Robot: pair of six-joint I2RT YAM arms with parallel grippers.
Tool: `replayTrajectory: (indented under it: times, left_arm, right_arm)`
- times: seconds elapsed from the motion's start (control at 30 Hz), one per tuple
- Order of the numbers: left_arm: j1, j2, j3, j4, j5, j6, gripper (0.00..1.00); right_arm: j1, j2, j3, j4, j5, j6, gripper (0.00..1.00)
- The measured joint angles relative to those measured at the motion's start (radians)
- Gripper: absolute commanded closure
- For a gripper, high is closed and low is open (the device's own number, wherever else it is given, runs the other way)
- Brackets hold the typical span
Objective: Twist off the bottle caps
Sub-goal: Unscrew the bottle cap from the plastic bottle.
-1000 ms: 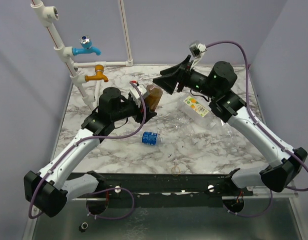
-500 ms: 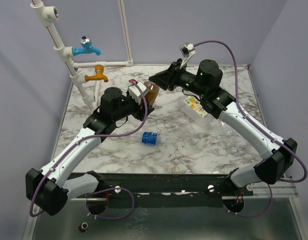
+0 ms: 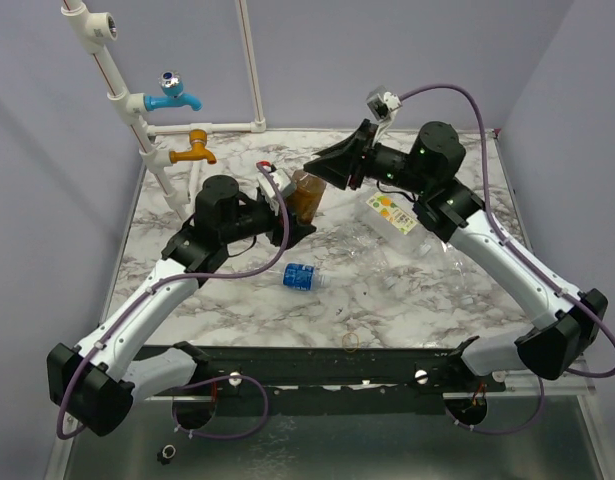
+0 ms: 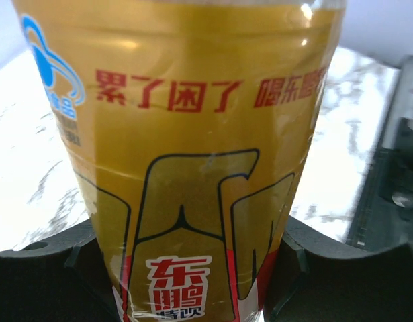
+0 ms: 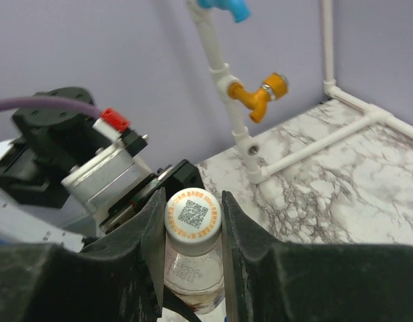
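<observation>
- Left pincer [image 4: 193, 272] clamps the amber bottle [image 3: 307, 196], upper centre of the overhead view.
- Right pincer [image 5: 193, 225] is clamped on its white cap [image 5: 193, 212].
- A weak left hold could let the bottle spin with the cap.

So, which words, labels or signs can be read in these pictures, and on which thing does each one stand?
"累了困了 喝东鹏", red, cut off at the right: amber bottle, upper label.
"东鹏特饮", red and dark on white: same bottle, lower down.
QR code with small print around it, too small to read: cap.
Labels of the squarish bottle and the blue-labelled bottle: too small to read.
</observation>
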Motion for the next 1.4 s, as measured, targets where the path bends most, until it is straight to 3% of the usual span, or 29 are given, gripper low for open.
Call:
replayTrajectory:
  times: [0.3, 0.47, 0.5, 0.57, 0.6, 0.63, 0.7, 0.87, 1.07, 1.4]
  left_arm:
    - [-0.007, -0.055, 0.043, 0.004, 0.384, -0.078, 1.00]
    - [-0.007, -0.054, 0.048, -0.004, 0.497, -0.097, 1.00]
    - [-0.007, -0.054, 0.048, -0.007, 0.507, -0.098, 1.00]
    - [-0.007, -0.054, 0.048, -0.015, 0.517, -0.100, 1.00]
    - [-0.007, -0.054, 0.048, -0.021, 0.516, -0.100, 1.00]
    - [-0.007, -0.054, 0.048, -0.024, 0.512, -0.101, 1.00]
    - [-0.007, -0.054, 0.048, -0.023, 0.484, -0.103, 1.00]
    - [-0.007, -0.054, 0.043, -0.021, 0.316, -0.058, 1.00]
    - [-0.007, -0.032, 0.009, -0.006, 0.074, -0.002, 1.00]
    - [-0.004, -0.018, -0.022, 0.031, -0.090, 0.012, 1.00]
  right_arm:
    - [-0.011, -0.104, -0.013, 0.107, -0.367, -0.037, 0.99]
    - [-0.017, -0.103, -0.018, 0.159, -0.478, -0.016, 0.96]
    - [-0.017, -0.103, -0.019, 0.162, -0.487, -0.016, 0.81]
    - [-0.018, -0.104, -0.020, 0.157, -0.489, -0.020, 0.42]
    - [-0.017, -0.104, -0.020, 0.148, -0.482, -0.025, 0.29]
    - [-0.017, -0.106, -0.020, 0.134, -0.470, -0.029, 0.21]
    - [-0.012, -0.111, -0.021, 0.097, -0.410, -0.048, 0.13]
    - [-0.004, -0.109, -0.003, 0.010, -0.148, -0.056, 0.09]
    - [-0.004, -0.046, 0.077, -0.068, 0.089, -0.001, 0.11]
    - [-0.004, 0.027, 0.076, -0.099, 0.163, 0.095, 0.24]
